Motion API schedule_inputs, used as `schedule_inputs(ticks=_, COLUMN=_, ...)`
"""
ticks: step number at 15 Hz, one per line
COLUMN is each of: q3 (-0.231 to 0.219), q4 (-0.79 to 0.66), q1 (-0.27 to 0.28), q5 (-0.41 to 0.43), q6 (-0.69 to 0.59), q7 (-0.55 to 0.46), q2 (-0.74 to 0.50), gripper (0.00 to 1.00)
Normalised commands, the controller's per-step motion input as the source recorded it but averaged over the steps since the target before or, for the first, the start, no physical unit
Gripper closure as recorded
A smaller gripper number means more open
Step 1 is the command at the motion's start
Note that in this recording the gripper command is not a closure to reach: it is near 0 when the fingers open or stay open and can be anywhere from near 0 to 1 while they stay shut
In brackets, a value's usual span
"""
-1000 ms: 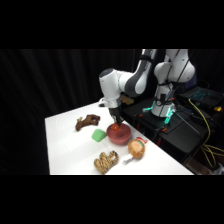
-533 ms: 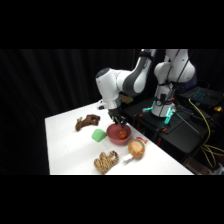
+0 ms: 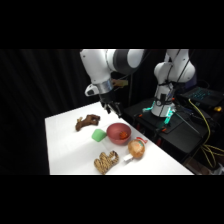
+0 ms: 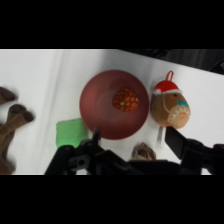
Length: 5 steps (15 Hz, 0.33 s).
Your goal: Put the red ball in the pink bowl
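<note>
The pink bowl (image 4: 114, 105) contains the red ball (image 4: 125, 100), resting right of its centre. The gripper (image 4: 131, 136) hangs above the bowl with fingers spread and empty. A green block (image 4: 71, 132) touches the bowl's rim; a Santa-hatted ornament (image 4: 170, 106) lies beside it.

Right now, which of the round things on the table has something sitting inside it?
The pink bowl: the red ball lies inside it. The tan round ornament with the red cap beside it is a closed, solid shape holding nothing.
</note>
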Motion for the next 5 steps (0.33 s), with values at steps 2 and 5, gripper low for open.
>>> schedule_inputs(ticks=2, q3=-0.006, q4=0.26, q1=0.082, q5=-0.110, q6=-0.23, q7=0.04, q2=-0.31, gripper=0.00)
schedule_inputs(ticks=5, q3=-0.017, q4=0.13, q1=0.063, q5=-0.127, q6=0.02, q7=0.01, q2=-0.20, gripper=0.00)
